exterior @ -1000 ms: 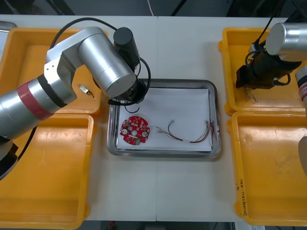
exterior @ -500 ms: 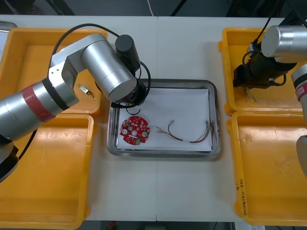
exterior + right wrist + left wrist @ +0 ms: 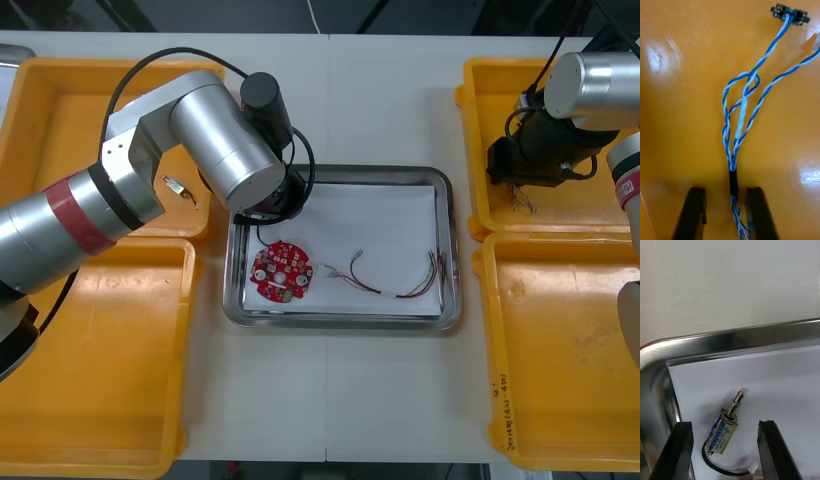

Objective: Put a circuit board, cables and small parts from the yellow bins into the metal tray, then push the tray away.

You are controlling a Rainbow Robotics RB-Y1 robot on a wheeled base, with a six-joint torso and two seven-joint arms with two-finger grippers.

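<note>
1. Standing at the light table [image 3: 330,100], I see a seam running down its middle. Past its far edge, at the top of the frame, the room is dark.
2. At the left of the frame sit the upper left yellow plastic bin [image 3: 60,130] and the lower left yellow plastic bin [image 3: 110,360]. A loose small metal part [image 3: 177,185] lies in the upper one, near its right wall.
3. The silver left arm [image 3: 215,140] reaches over the upper left corner of the shiny metal tray [image 3: 370,175]. The left gripper [image 3: 725,423] has its jaws wide apart and holds nothing. A small metal part with a spring [image 3: 725,427] and a black lead lies on the white lining [image 3: 380,225] between the fingers, touching neither.
4. In the tray's lower left lies the round red circuit board [image 3: 281,271]. The thin red and yellow cable [image 3: 405,294] curves to its right.
5. At the right stand the upper right yellow plastic bin [image 3: 500,100] and the lower right yellow plastic bin [image 3: 560,350]. The right gripper [image 3: 730,191] is low in the upper one with its jaws partly open. The twisted blue and white cable [image 3: 741,116] lies on the bin floor and runs between the fingers, which do not pinch it.
6. Compared with a second ago, the left arm has come down slightly, and the right wrist has edged up and left. Board and cable in the tray have not moved.
</note>
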